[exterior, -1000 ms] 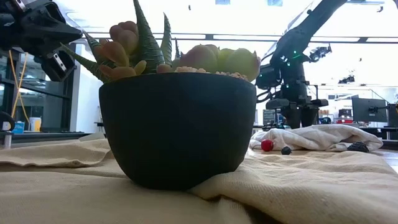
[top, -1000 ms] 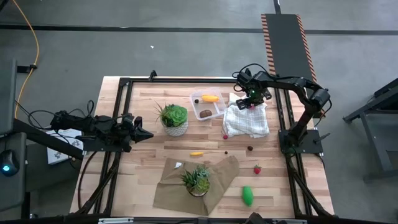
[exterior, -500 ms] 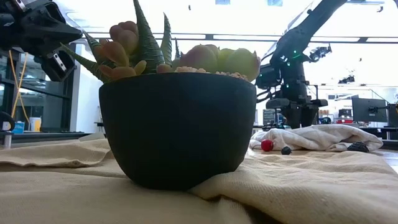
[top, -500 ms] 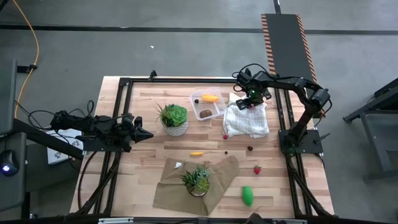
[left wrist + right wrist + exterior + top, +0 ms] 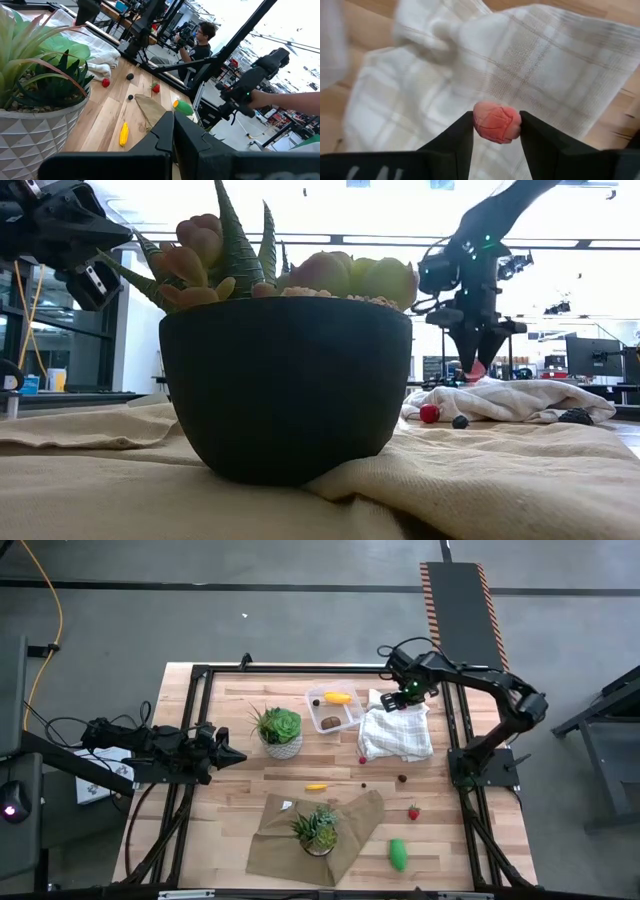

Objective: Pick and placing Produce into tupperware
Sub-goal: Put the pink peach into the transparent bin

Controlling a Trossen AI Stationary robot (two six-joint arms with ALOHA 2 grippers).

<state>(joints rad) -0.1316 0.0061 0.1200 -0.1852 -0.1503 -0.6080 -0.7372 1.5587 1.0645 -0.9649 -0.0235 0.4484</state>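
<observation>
Right tool point(image 5: 397, 697) is clamped on a red berry point(image 5: 496, 122), both fingers point(image 5: 454, 137) pressed against its sides. In the high view it hangs over the far end of the white cloth point(image 5: 398, 732), at roughly 3 o'clock from the tupperware point(image 5: 334, 710). In the low view the berry shows as a red tip at the tool's end point(image 5: 476, 369), lifted clear of the cloth point(image 5: 510, 400).

The tupperware sits at about 12 o'clock on the worktop point(image 5: 240, 765), just beside the cloth. Inside it: a yellow piece point(image 5: 338, 697), a brown ball point(image 5: 330, 722) and a tiny dark one point(image 5: 316, 702).

Loose produce on the worktop:
- yellow oblong piece point(image 5: 316, 786) near centre
- small red berry point(image 5: 362, 760) at the cloth's near-left edge
- two tiny dark pieces point(image 5: 363, 785), point(image 5: 401, 778) near the cloth's near edge
- strawberry point(image 5: 413, 811) at about 4 o'clock
- green piece point(image 5: 398, 854) at about 5 o'clock, just beside the tan cloth point(image 5: 275, 845)

Left tool point(image 5: 232, 756) waits at the 9 o'clock edge of the worktop, pointing at the plant in the white pot point(image 5: 279, 732). Its fingers are together, seen in the left wrist view point(image 5: 173, 130). A second plant in a dark pot point(image 5: 318, 830) sits on the tan cloth.

A person point(image 5: 201, 44) is in the room beyond the worktop.
</observation>
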